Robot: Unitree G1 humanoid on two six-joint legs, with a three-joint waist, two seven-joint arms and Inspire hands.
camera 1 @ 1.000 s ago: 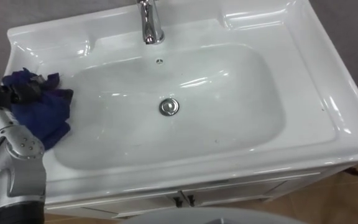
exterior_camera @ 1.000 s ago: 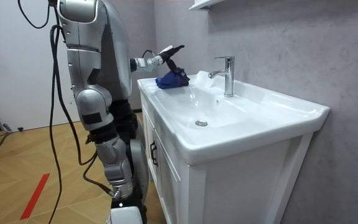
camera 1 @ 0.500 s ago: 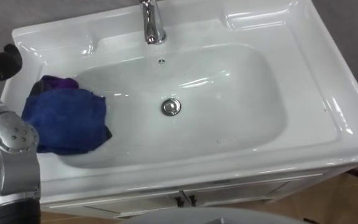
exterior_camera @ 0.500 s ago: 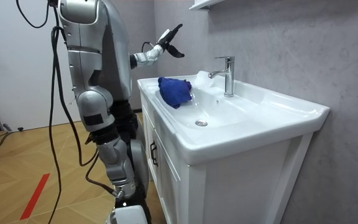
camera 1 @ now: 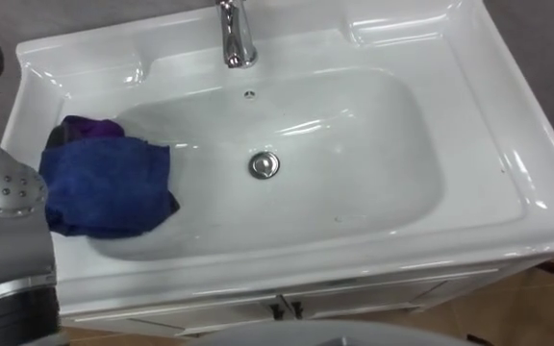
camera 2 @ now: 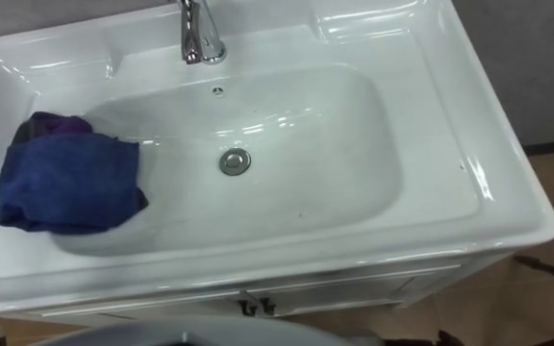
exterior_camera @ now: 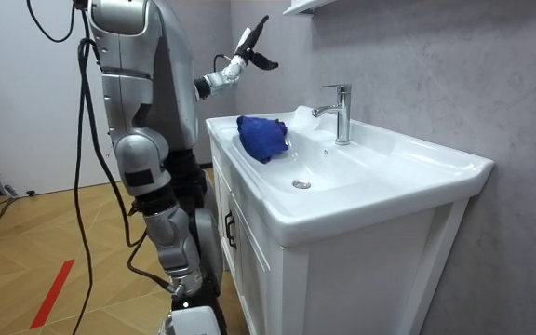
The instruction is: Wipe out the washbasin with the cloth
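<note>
The basin (camera 1: 354,183) holds a blue cloth (camera 1: 104,183) left of the drain (camera 1: 264,164). The left robot hand (exterior_camera: 249,42) is up above, fingers spread, holding nothing. The wiping may be over or paused.

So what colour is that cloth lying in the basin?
Dark blue, with a purplish bit at its far edge; the cloth shows best in the left eye view.
</note>
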